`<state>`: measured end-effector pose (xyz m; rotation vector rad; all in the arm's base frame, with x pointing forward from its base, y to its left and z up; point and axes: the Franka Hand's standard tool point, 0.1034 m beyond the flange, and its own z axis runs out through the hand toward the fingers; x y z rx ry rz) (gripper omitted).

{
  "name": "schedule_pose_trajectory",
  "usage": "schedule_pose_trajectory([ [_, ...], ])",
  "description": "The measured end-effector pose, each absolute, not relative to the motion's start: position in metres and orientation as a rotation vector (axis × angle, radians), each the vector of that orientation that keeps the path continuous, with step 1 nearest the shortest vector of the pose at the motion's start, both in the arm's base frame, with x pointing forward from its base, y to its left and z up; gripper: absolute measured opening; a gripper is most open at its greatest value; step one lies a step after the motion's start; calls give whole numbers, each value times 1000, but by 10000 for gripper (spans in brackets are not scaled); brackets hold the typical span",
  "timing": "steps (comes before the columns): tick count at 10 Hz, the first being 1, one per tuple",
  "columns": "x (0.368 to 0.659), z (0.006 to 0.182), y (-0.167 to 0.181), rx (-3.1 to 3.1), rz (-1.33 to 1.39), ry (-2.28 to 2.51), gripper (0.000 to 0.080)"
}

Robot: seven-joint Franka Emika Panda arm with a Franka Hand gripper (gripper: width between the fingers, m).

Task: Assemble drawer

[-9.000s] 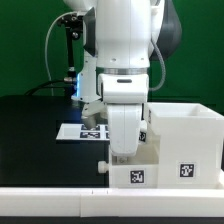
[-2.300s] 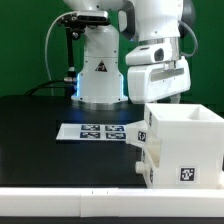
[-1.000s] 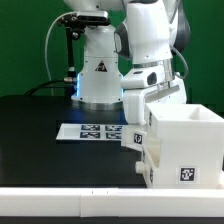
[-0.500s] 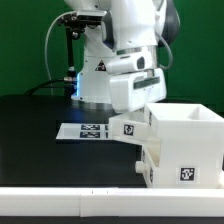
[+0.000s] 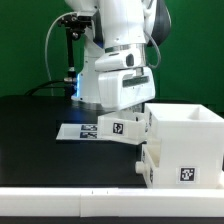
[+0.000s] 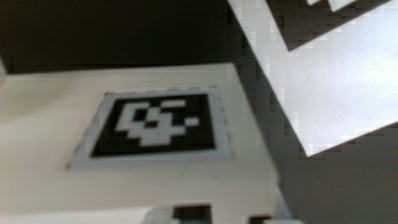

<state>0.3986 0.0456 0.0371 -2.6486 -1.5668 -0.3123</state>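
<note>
A matte black table (image 5: 35, 150) fills the lower part of the exterior view, with a pale, light-coloured strip along its near edge. Behind it hangs a flat green backdrop (image 5: 25, 40), and a white cable (image 5: 50, 55) loops down in front of that backdrop on the exterior view's left. The white base of the robot arm (image 5: 100, 75) stands at the far side of the table, with a small blue glow low beside it.

The thin flat white marker board (image 5: 80, 130) lies on the table near the middle, its black square tags facing up; the carried tray covers part of it.

The large hollow white plastic box casing of the drawer (image 5: 185, 140) stands on the table at the exterior view's right, close to the near edge, open at the top, with one black-and-white square tag on its near face. At the casing's left side a smaller white knobbed tray (image 5: 124, 125) with a square tag on its face is carried above the table, tilted and touching or just beside the casing's upper left corner. Below it another white part sits against the casing's lower left.

The end effector (image 5: 135, 100) is hidden behind the arm's white housing in the exterior view; its fingers are nearly together, gripping the tray. The wrist view shows a blurred tag on a white surface (image 6: 160, 125), close up, with a dark band beside it.
</note>
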Motion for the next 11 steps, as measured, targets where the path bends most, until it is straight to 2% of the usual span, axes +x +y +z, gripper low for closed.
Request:
schedule_pose_trajectory([
  [1,409,36,26,-2582,-241,-1682,35],
  [2,432,43,10,-2555,-196,-1727,35],
  [4,467,52,12,-2513,-152,-1784,35],
  [5,477,52,16,-2509,-159,-1790,35],
  [9,477,52,8,-2456,-133,-1856,35],
  [11,505,64,-17,-2393,-86,-1922,35],
])
